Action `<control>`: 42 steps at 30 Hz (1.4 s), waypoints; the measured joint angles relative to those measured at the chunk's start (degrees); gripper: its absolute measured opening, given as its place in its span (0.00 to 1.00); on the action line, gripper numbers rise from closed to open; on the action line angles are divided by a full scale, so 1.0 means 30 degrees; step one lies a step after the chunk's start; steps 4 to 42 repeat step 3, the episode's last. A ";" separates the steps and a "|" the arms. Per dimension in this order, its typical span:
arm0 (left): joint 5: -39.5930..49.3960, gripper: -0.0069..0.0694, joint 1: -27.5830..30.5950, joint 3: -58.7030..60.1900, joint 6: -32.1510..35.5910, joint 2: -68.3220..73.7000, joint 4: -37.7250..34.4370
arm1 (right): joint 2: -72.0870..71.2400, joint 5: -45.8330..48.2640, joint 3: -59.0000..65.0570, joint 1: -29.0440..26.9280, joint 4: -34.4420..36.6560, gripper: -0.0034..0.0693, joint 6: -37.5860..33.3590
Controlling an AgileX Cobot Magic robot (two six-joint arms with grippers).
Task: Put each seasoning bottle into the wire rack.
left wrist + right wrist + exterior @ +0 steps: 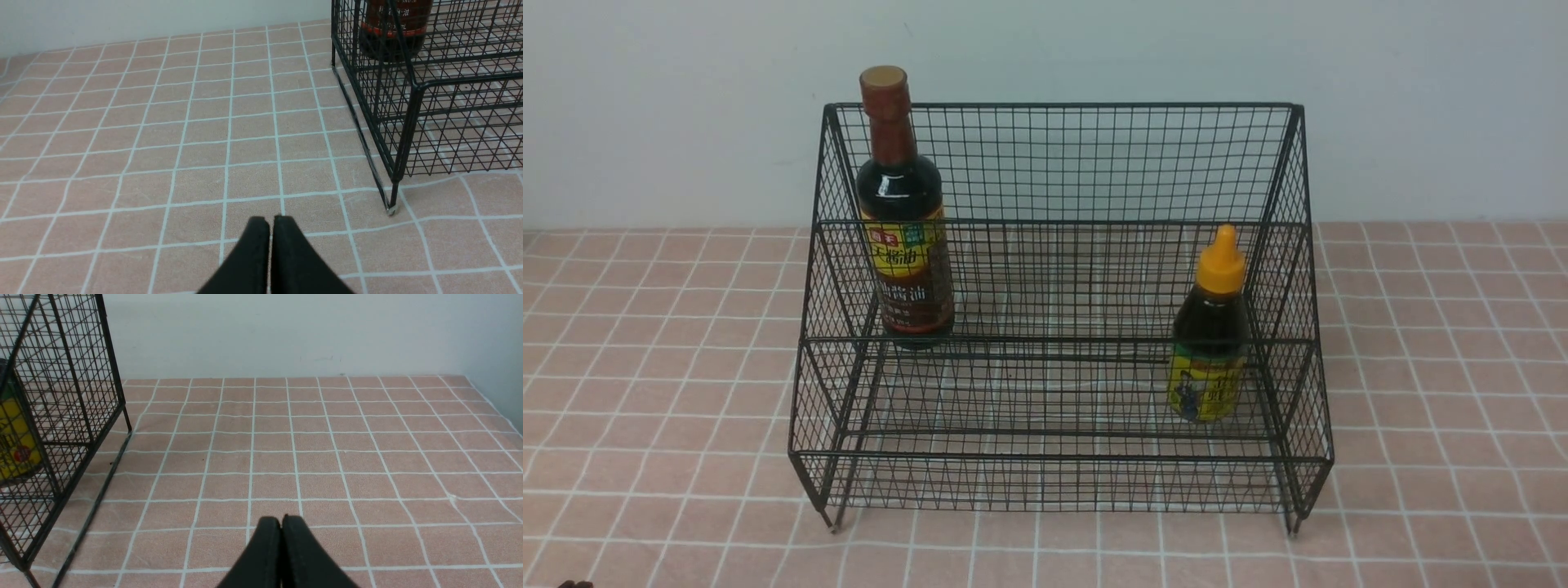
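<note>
The black wire rack [1062, 163] stands mid-table. The tall bottle [902, 212] with a brown-red cap stands upright on the rack's upper tier at the left. The short bottle [1210, 327] with an orange-yellow cap stands upright on the lower tier at the right. Neither gripper shows in the front view. My left gripper [270, 220] is shut and empty over the cloth, left of the rack [412, 102]; the tall bottle's base [392, 28] shows through the mesh. My right gripper [281, 519] is shut and empty, right of the rack [61, 396]; the short bottle's yellow label [16, 441] shows inside.
A pink tiled cloth [645, 367] covers the table. A pale wall [1094, 49] rises behind the rack. The cloth's far right edge meets a wall in the right wrist view [498, 412].
</note>
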 joint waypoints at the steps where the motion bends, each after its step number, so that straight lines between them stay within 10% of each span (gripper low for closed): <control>1: 0.0000 0.08 0.0000 0.0000 0.0002 0.0000 0.0000 | 0.0000 0.0000 0.0000 0.0000 0.0000 0.03 0.0000; 42: 0.0000 0.08 0.0000 0.0000 0.0002 0.0000 0.0000 | 0.0000 0.0000 0.0000 0.0000 0.0000 0.03 0.0000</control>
